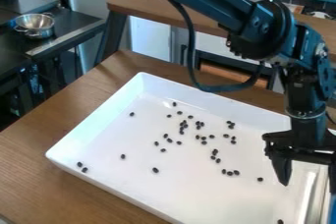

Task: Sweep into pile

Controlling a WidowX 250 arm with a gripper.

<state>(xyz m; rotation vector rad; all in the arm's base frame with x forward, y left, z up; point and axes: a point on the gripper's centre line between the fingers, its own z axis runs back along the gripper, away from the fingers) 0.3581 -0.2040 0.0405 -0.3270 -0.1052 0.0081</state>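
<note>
The gripper (308,184) hangs over the right end of the white tray (96,121), with its fingers spread apart and no object visible between them. Small dark beans lie scattered on the tray floor. Many are loosely bunched around the middle, such as one bean (198,123). Two beans sit close together near the left corner, one of them a bean (85,169). A lone bean (260,179) rests left of the gripper, and another bean (280,221) is at the bottom edge of the view. At the right edge, below the gripper, part of a blue object (332,210) shows.
The tray stands on a brown wooden table (39,139), its raised walls enclosing the beans. A metal bowl (35,25) is on a dark counter (64,25) at the upper left. Behind the tray runs a wooden ledge (148,8), and the arm's cable loops above the tray's far wall.
</note>
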